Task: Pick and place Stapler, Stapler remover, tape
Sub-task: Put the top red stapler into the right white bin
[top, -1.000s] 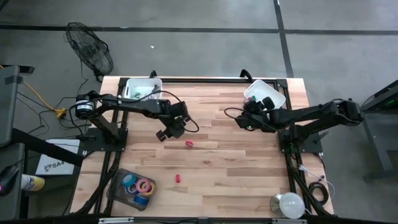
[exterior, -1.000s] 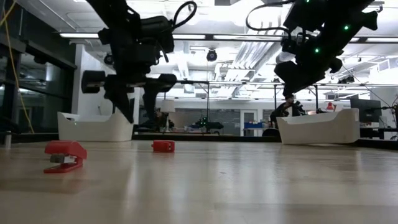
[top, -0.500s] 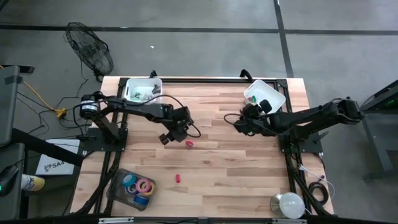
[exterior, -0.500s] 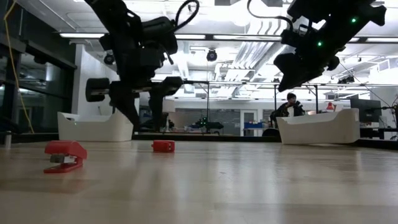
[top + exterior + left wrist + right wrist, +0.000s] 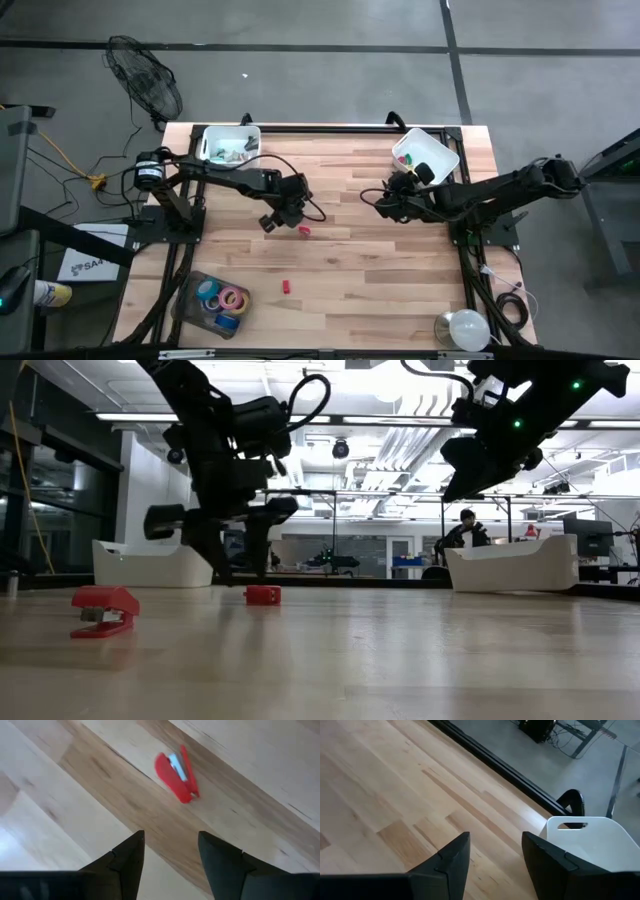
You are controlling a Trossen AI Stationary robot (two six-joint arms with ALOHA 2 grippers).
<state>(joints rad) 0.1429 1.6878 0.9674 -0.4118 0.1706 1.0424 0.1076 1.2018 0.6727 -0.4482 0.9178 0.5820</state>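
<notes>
My left gripper [image 5: 279, 216] [image 5: 170, 855] is open and hovers low over the table, just left of a small red item with a pale metal strip [image 5: 304, 230] [image 5: 176, 770] [image 5: 262, 595]; stapler or remover, I cannot tell. It lies flat on the wood. A red stapler [image 5: 285, 287] [image 5: 103, 608] lies nearer the near edge. The tape rolls [image 5: 226, 300] sit in a clear tray near the table's near-left corner. My right gripper [image 5: 384, 204] [image 5: 492, 855] is open above bare wood, left of the right white bin [image 5: 443, 158].
A white bin with small items [image 5: 230, 143] stands at the far left, and another white bin is at the far right. The clear tray [image 5: 190, 292] holds the tape. A white bin [image 5: 590, 840] shows ahead in the right wrist view. Bare wood lies between the arms.
My left gripper has moved down and a little toward the right, closing in on the small red item, and stays open. My right gripper has drawn slightly left, away from the right white bin. The red items have not moved.
</notes>
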